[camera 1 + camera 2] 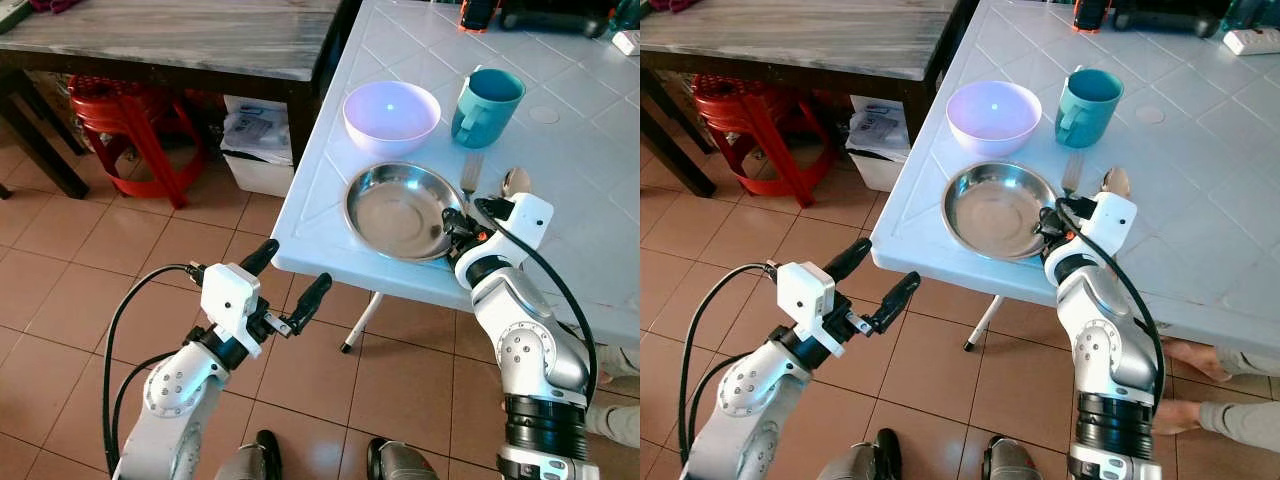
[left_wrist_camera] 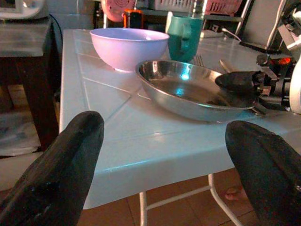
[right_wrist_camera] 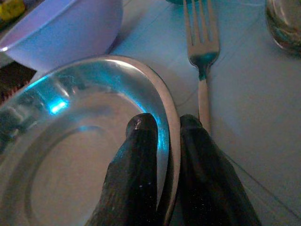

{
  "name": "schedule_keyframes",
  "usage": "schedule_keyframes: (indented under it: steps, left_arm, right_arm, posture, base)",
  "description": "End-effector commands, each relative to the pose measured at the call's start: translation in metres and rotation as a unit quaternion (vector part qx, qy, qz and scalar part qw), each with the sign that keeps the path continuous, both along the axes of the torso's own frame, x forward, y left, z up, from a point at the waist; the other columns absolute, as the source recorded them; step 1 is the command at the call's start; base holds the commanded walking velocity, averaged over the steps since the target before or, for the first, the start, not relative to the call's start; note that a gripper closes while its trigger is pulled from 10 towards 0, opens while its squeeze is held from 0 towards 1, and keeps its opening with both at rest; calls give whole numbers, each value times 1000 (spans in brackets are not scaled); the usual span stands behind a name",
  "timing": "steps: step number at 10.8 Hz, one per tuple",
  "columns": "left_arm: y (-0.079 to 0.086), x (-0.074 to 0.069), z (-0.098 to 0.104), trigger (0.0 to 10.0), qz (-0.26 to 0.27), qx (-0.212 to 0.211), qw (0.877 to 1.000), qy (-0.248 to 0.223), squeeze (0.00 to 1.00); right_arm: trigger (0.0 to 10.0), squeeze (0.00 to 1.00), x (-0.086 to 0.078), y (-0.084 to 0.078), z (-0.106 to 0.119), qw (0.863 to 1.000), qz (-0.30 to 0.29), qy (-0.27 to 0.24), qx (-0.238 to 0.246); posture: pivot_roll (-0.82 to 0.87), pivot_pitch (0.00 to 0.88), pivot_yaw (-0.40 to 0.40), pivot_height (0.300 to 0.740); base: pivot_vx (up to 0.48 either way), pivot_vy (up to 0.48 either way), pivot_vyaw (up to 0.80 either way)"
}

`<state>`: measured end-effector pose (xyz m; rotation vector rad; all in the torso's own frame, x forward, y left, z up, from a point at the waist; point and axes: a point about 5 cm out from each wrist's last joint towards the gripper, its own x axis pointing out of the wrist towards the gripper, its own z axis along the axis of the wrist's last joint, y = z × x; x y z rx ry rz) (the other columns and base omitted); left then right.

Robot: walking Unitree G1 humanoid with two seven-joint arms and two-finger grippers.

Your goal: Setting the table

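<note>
Right wrist view: right tool [image 3: 168, 136] pinching steel plate [image 3: 70, 155] rim.

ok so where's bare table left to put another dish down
Bare table runs along the near left edge beside the steel plate and bowl. Crowded: fork, spoon and cup by the right gripper pinching the plate's rim.

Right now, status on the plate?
Right gripper shut on steel plate rim. Left gripper open, off table edge. Fork close beside rim.
</note>
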<state>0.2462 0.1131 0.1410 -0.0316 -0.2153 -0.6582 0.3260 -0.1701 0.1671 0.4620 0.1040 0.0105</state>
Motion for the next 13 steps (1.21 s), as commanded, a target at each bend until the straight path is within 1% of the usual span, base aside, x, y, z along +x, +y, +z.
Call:
schedule_keyframes:
  steps: [1,2,3,5,6,7,8,9,10,11,12,13]
  left_arm:
    - [1,-1,-2,10000,-5,4,1000,2,0]
    - [0,0,-3,10000,-5,1,1000,3,0]
    - [-1,4,-2,10000,8,-3,1000,1,0]
    - [6,22,-2,10000,78,-6,997,1,0]
    - [15,37,1,10000,143,-6,990,-3,0]
    - [22,46,2,10000,189,-13,982,4,0]
    - [27,51,1,10000,222,-11,975,3,0]
    - [30,55,0,10000,243,-16,970,9,0]
    - [32,58,-2,10000,262,-19,965,19,0]
    - [33,61,-4,10000,276,-15,961,26,0]
    - [33,62,-5,10000,263,-28,964,37,0]
    - [32,63,-5,10000,260,-26,965,37,0]
  right_arm:
    - [0,0,-3,-1,-20,998,-7,55,12]
    - [0,0,-1,-1,-15,999,-7,47,14]
    - [0,0,1,1,-7,999,-6,36,23]
    - [0,0,2,6,14,1000,10,-9,3]
    - [0,0,-2,9,33,998,22,-59,-22]
    - [0,0,-8,8,43,995,21,-95,-33]
    - [118,0,-14,7,48,992,17,-115,-50]
    - [3569,0,-19,5,49,991,13,-124,-53]
    - [10000,0,-25,2,50,989,2,-134,-58]
    - [10000,0,-34,-2,51,986,-13,-146,-75]
    - [10000,0,-43,-5,49,984,-32,-147,-97]
    - [10000,0,-47,-6,46,983,-38,-143,-104]
  posture:
    - [-172,242,21,740]
    - [-176,234,22,740]
    - [-181,222,24,740]
    - [-195,202,21,740]
    - [-201,190,18,740]
    - [-205,184,17,740]
    - [-209,175,18,740]
    - [-213,170,19,740]
    - [-217,164,20,740]
    - [-219,159,22,740]
    - [-224,156,26,740]
    - [-224,155,30,740]
  base:
    - [0,0,0]
    - [0,0,0]
    - [0,0,0]
    - [0,0,0]
    - [0,0,0]
    - [0,0,0]
    - [0,0,0]
    - [0,0,0]
    - [0,0,0]
    - [0,0,0]
    - [0,0,0]
    - [0,0,0]
